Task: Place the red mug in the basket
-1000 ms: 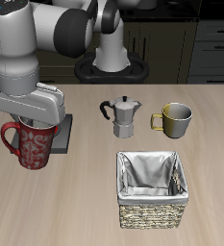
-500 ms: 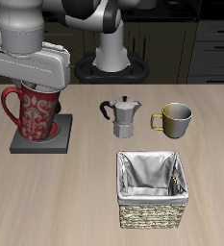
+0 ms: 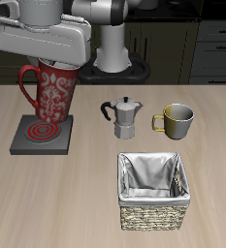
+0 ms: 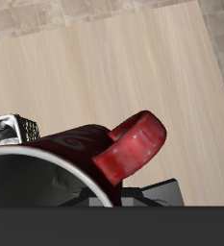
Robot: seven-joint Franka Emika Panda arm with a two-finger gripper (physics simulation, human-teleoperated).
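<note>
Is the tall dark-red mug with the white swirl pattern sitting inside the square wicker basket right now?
No, the dark-red swirl mug hangs above the dark square plate with red rings, while the wicker basket holds only its cloth lining.

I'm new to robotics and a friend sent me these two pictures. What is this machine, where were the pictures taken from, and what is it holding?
These are simulator renders, not photographs. The machine is a robot arm with a two-finger gripper, steered by a person. One picture looks at the table from in front and above. The other comes from a camera on the arm's wrist, so it sees the held thing very close.

The gripper holds the red mug by its rim, lifted clear above a dark square pad with a red spiral.

On the table also stand a metal coffee pot, an olive-yellow mug, and nearer the front edge the basket, woven with a pale cloth lining. The red mug is meant to go into it.
</note>
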